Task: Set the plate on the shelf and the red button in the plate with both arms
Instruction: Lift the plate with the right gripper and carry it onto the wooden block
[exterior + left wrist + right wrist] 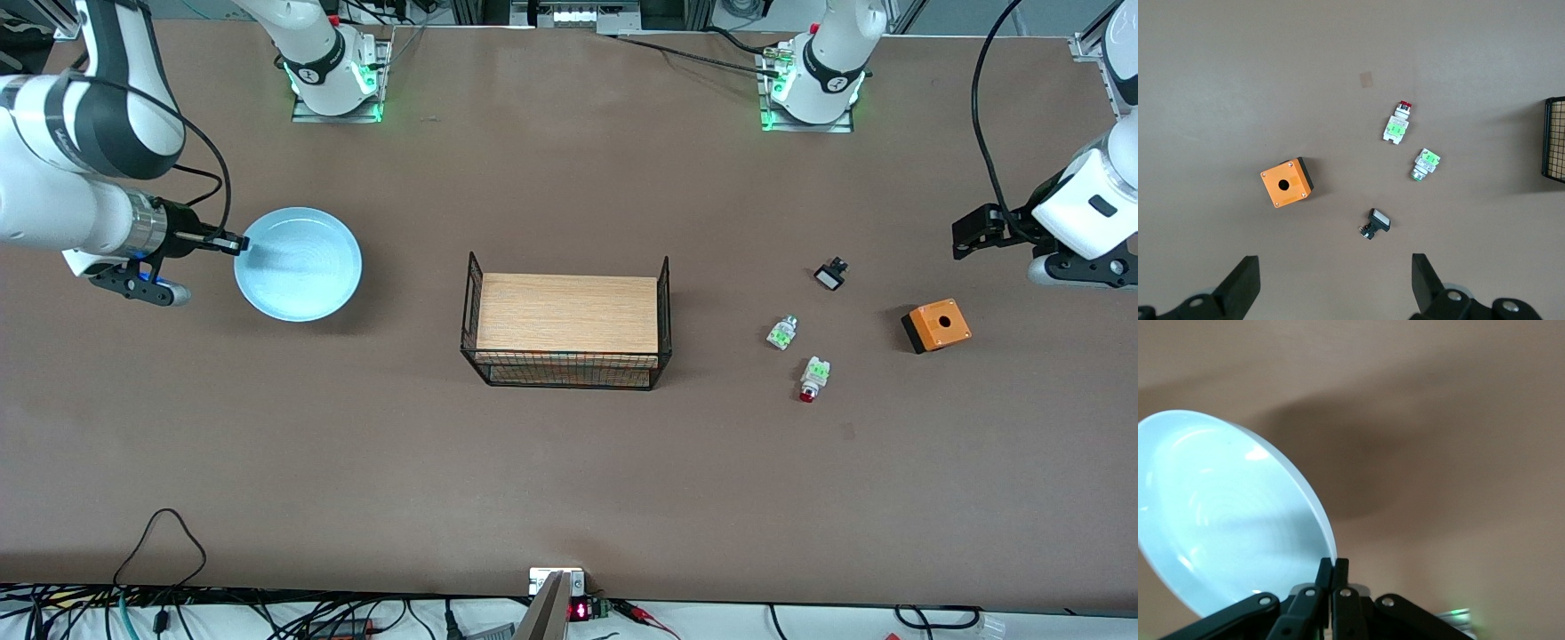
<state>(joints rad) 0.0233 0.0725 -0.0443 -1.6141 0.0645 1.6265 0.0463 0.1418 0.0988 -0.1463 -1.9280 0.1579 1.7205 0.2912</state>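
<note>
- The plate (299, 264) looks smooth and glossy, perhaps glazed ceramic or plastic.
- Table (569, 480): matt brown surface.
- Basket (566, 322): black wire mesh, with a wood-grain board inside.
- Orange box (936, 324) and red button (813, 379): smooth plastic-looking shells.

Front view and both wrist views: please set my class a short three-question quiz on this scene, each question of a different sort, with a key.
1. True or false: the right hand is shut on the rim of the plate.
2. Which part lies nearest the front camera? A) the red button B) the orange box C) the small black part
3. Fill in: the left hand hangs open over the table near the orange box, holding ____.

Key: 1 true; 2 A; 3 nothing.
</note>
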